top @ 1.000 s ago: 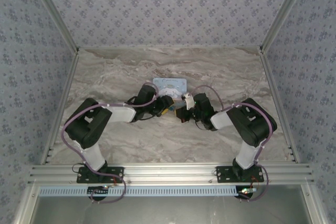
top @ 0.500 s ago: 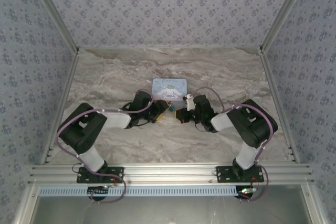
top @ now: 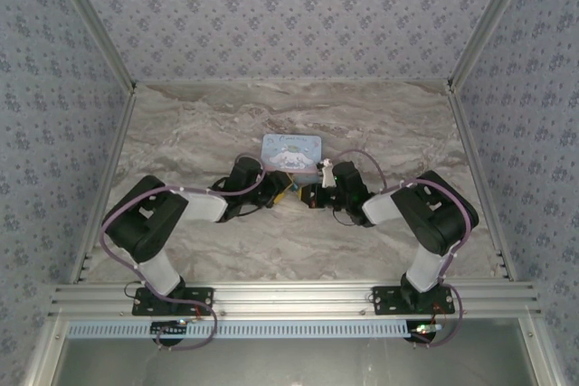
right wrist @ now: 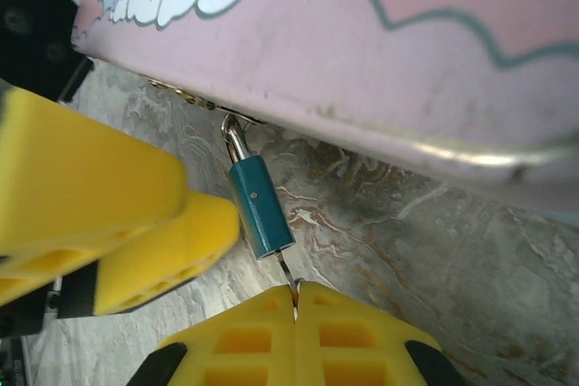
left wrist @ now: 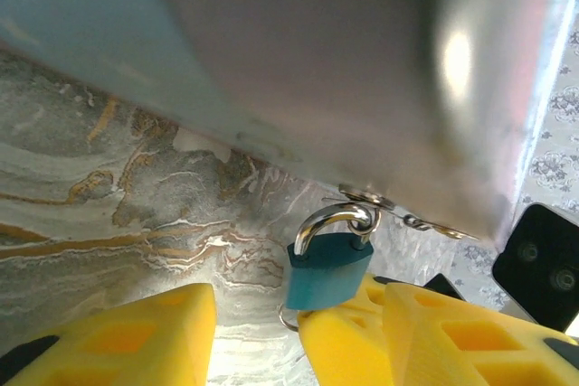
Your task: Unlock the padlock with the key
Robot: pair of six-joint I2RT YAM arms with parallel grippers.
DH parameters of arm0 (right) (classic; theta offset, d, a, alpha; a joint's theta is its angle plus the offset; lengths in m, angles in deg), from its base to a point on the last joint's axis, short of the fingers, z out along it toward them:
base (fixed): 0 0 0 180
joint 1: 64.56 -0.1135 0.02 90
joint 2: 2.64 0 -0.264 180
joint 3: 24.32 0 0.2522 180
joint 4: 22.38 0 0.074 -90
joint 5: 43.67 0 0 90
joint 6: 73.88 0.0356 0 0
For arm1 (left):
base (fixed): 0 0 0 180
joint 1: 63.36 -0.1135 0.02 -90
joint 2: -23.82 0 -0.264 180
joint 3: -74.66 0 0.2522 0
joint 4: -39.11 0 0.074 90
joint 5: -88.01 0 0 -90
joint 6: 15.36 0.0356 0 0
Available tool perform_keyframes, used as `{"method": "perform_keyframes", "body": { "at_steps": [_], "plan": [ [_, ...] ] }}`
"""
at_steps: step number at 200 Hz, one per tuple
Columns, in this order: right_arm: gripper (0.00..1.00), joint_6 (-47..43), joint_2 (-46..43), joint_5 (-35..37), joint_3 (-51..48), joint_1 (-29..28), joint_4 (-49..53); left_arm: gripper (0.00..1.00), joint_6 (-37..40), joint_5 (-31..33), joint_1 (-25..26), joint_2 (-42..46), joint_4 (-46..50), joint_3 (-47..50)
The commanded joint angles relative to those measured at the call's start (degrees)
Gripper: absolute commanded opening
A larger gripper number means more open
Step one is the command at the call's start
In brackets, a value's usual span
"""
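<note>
Step in hand — key insertion. The padlock (right wrist: 261, 205) hangs at the near edge of the tin (right wrist: 407, 61). My right hand (right wrist: 295, 300) is clenched on the key (right wrist: 284, 268) at the padlock's base; my left hand (left wrist: 258, 314) is released, alongside. Next move, as I judge it — rotate the key, body braced.

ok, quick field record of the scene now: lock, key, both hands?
target: small teal-blue padlock, hooked through the hasp of the cartoon-printed rectangular tin
lock state: thin silvery shackle looks closed
tool: thin silvery key, reaching the padlock's bottom end
right hand: shut on the key
left hand: open, one finger beside the padlock
surface: marble-patterned tabletop
</note>
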Motion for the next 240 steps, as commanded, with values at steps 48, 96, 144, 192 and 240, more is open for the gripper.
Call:
{"method": "perform_keyframes", "body": {
  "at_steps": [48,96,144,192,240],
  "plan": [
    [0.0,5.4,-2.5,-2.0,2.7,-0.9,1.3,0.44,-1.2,0.8,0.6,-1.9,-3.5,-1.1],
    [0.0,9.2,-3.1,-2.2,3.4,-1.2,2.0,0.4,-1.6,0.7,0.8,-2.7,-4.4,-1.6],
    [0.0,14.0,-2.2,-2.8,4.6,-1.2,2.4,0.39,-1.9,0.6,1.0,-2.9,-4.9,-2.0],
    [0.0,16.8,-2.1,-2.6,4.6,-1.1,1.8,0.31,-2.2,0.8,0.9,-2.8,-5.0,-2.2],
    [0.0,18.8,-2.0,-3.4,4.5,-1.1,0.7,0.2,-2.3,1.4,1.0,-2.7,-5.0,-2.4]
  ]
}}
